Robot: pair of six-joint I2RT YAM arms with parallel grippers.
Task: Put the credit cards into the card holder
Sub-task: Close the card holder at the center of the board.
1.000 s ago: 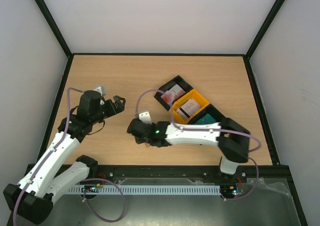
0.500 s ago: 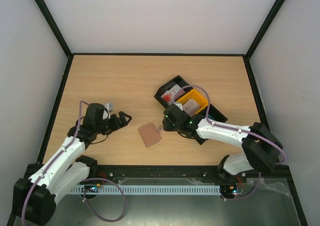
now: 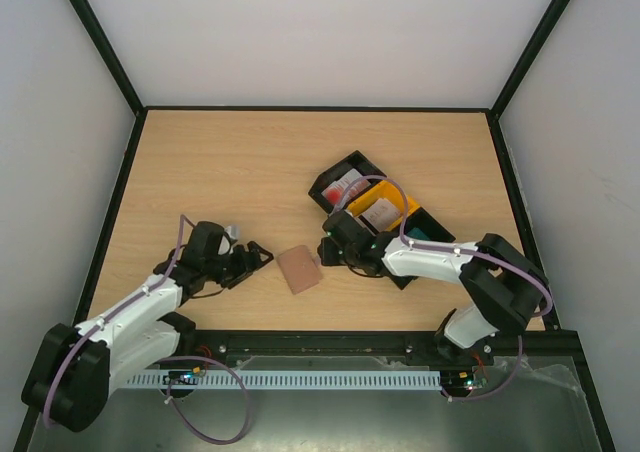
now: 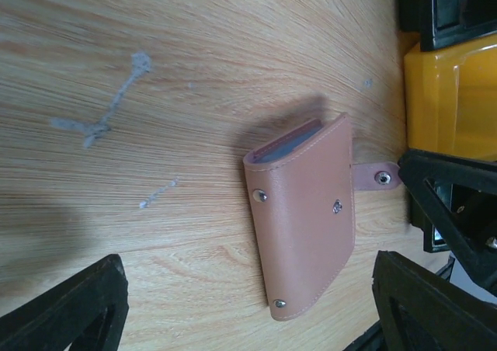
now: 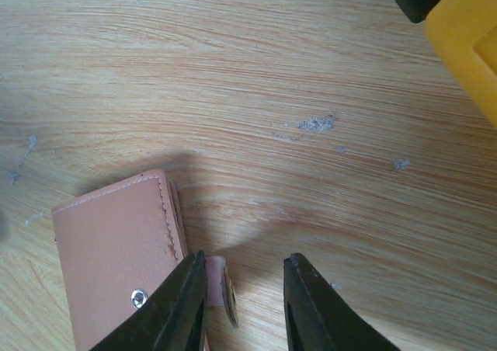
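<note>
The wooden table (image 3: 220,162) is carrying a black tray (image 3: 338,175) and a yellow tray (image 3: 398,197) on its right side, with the credit cards (image 3: 350,185) lying inside them. Their red print is too small to read. The brown card holder (image 3: 299,269) is lying closed on bare wood between the arms, showing no brand. The left gripper (image 3: 255,264) is facing it, jaws wide apart. The right gripper (image 5: 245,281) is straddling the snap strap (image 5: 220,285) — fingers parted, not pinching.

Wooden table (image 3: 220,162) — closed brown card holder (image 3: 298,269) lying flat; black tray (image 3: 332,170), yellow tray (image 3: 398,198) beside it.
</note>
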